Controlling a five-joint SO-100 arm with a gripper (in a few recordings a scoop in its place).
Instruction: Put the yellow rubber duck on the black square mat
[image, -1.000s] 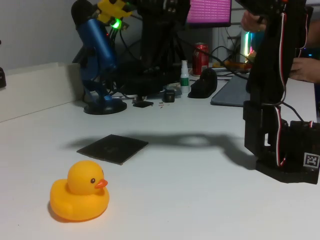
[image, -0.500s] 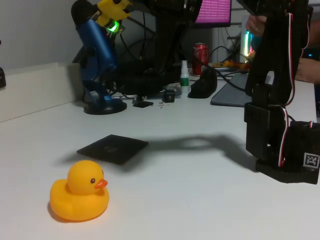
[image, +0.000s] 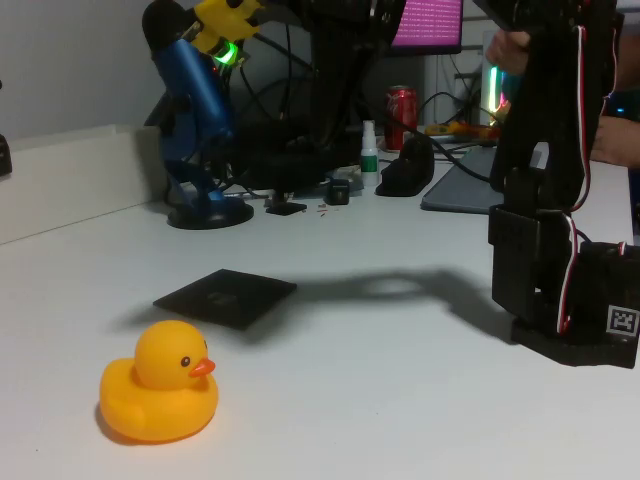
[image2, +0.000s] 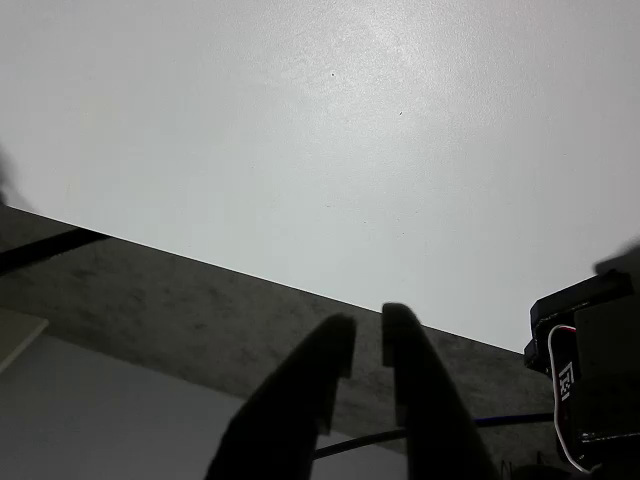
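Duck first: the yellow rubber duck (image: 158, 383) sits on the white table (image: 380, 400) at the lower left of the fixed view. It stands upright, and its orange beak points to the right. Nothing touches it.

Just behind it, a little to the right, lies the black square mat (image: 226, 297). It is flat on the table, and nothing is on it. The duck and the mat are near each other but do not touch. A dark shadow runs across the table from the mat over to the arm.

At the right of the fixed view stands the black robot arm (image: 545, 200). Its base (image: 580, 320) sits on the table and has a small black and white square tag on it. The arm goes up and out of the top of the picture.

In the wrist view the gripper (image2: 362, 345) looks like two dark fingers that point up from the bottom edge. The fingers are pressed close, with just a thin gap between the tips, and they hold nothing. Under them I see the white table top, its edge, and a grey floor past the edge.

At the back of the table is a lot of stuff. A blue stand (image: 200, 120) holds a yellow part with a green light. A red can (image: 402, 115) stands near a small white bottle with a white cap (image: 370, 155). I cannot tell what is in either one. A pink screen (image: 428, 22) glows at the top.
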